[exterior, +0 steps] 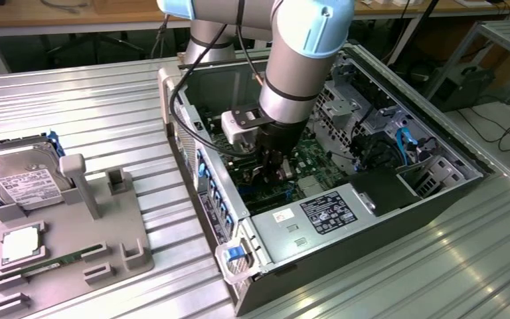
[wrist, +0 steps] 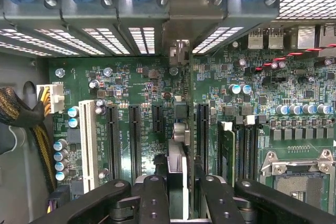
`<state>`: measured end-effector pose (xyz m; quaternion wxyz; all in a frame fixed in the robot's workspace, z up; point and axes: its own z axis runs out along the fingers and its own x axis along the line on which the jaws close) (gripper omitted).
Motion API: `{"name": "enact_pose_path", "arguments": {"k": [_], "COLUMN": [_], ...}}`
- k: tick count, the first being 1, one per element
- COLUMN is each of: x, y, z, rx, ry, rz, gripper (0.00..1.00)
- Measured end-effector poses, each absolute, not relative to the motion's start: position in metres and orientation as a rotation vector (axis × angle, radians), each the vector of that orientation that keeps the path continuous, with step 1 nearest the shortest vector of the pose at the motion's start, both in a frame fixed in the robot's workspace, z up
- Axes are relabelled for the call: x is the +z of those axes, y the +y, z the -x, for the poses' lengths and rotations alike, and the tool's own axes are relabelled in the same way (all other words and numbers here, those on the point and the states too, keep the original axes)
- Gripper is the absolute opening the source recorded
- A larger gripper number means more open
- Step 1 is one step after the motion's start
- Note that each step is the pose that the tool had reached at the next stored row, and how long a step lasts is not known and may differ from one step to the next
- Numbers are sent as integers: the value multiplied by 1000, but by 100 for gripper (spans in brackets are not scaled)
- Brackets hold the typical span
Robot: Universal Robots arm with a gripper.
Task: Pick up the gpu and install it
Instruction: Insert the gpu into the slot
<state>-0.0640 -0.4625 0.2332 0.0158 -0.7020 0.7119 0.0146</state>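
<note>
My gripper [exterior: 271, 174] is down inside the open computer case [exterior: 432, 143], just above the green motherboard [exterior: 308, 163]. In the wrist view the gpu [wrist: 177, 153] stands edge-on between my black fingers [wrist: 155, 195], a thin pale-edged card running away from the camera over the motherboard [wrist: 142, 77]. Its silver bracket [wrist: 180, 52] meets the case's rear slot wall. The gripper [wrist: 181, 184] is shut on the card. The card stands between two black expansion slots [wrist: 112, 140], and I cannot tell whether its edge is seated in one.
A white slot [wrist: 88, 140], an upright RAM stick [wrist: 227, 150] and the CPU socket [wrist: 299, 174] flank the card; braided cables [wrist: 26, 121] lie at one side. Outside the case, a grey fixture [exterior: 104, 256] holds a hard drive [exterior: 20, 176], a CPU [exterior: 20, 242] and a RAM stick [exterior: 56, 261].
</note>
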Motion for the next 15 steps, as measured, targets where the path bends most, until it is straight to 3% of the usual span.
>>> {"name": "enact_pose_path", "arguments": {"k": [15], "x": [226], "y": [-462], "z": [65], "rx": [45], "ry": [2214], "rz": [2183], "gripper": [28]}}
